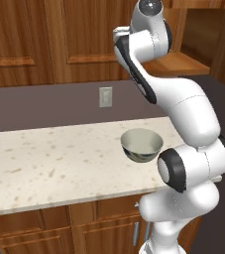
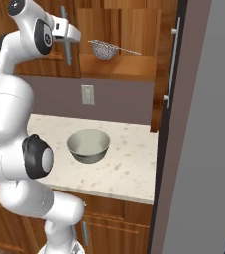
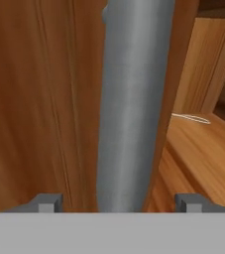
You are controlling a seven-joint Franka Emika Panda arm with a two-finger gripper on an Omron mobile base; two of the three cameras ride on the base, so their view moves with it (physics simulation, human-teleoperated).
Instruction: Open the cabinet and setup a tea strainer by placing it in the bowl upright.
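Claw (image 3: 119, 201): spread wide, its two tips on either side of the silver bar handle (image 3: 131, 99), nothing pinched; in the right base view it sits high at the left door's handle.
Cabinet (image 2: 119, 30): right door (image 2: 176, 64) swung open, wooden shelf (image 2: 119, 67) exposed; left door shut.
Tea strainer (image 2: 104, 49): upright on the shelf, thin wire handle pointing right; its wire shows in the hand view.
Bowl (image 1: 141, 144): upright on the speckled table (image 1: 59, 158), set back from the front edge, below the shelf, well apart from the strainer.
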